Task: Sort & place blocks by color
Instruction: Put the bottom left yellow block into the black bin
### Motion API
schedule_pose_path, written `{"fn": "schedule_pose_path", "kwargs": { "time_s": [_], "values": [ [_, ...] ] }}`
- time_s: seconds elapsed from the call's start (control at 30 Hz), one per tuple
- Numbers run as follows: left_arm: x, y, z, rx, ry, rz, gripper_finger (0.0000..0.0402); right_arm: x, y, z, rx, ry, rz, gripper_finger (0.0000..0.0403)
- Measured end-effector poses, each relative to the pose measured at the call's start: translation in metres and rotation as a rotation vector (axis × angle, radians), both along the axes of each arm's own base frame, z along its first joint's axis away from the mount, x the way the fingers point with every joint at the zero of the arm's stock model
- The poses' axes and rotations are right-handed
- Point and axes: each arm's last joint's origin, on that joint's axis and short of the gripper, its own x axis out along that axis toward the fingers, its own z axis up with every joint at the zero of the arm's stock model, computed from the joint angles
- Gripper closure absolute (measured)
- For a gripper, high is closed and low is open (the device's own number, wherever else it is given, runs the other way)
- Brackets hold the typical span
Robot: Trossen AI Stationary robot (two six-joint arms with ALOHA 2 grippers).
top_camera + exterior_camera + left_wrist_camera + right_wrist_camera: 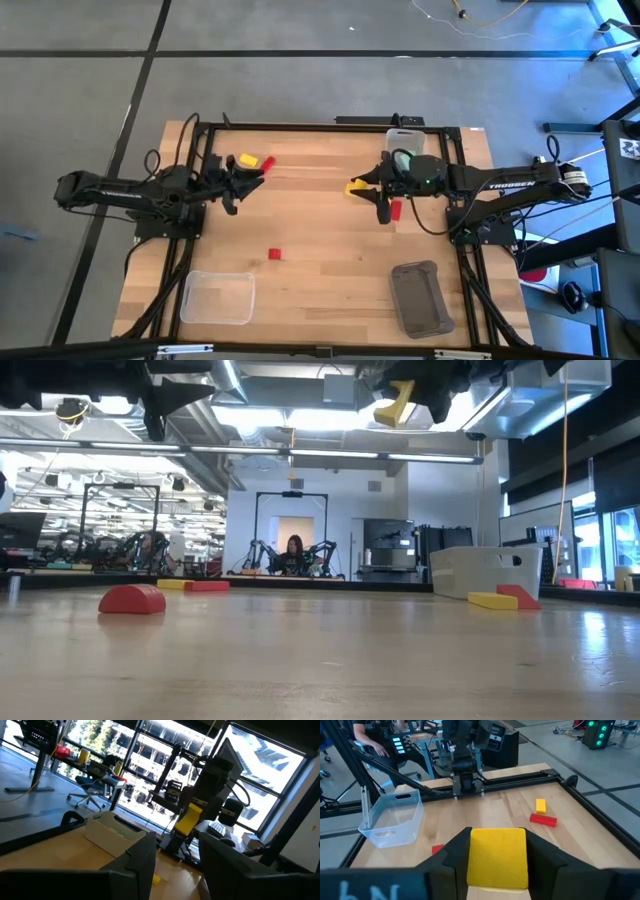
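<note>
right gripper (pixel 497 862) fingers clamped on yellow block (pixel 498 856), raised | I'd carry it level to a bin | left gripper (pixel 240 185) fingers apart, waiting

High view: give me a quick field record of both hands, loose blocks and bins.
right hand: raised over the table, shut on a yellow block
left hand: empty, open, beside a yellow and red pair
loose blocks: red block mid-table; red block under the right arm
bins: clear bin and grey bin at the near edge; another bin at the far edge
</note>
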Motion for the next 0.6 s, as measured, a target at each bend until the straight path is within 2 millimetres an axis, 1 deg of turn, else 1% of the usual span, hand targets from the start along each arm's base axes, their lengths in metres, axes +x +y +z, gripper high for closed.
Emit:
{"fn": "schedule_pose_path", "kwargs": {
  "time_s": [0.6],
  "values": [
    [0.0, 0.0, -0.0002, 0.049, 0.016, 0.012, 0.0262, 0.0002, -0.0001, 0.0002, 0.006, -0.004, -0.002, 0.0266]
  ]
}}
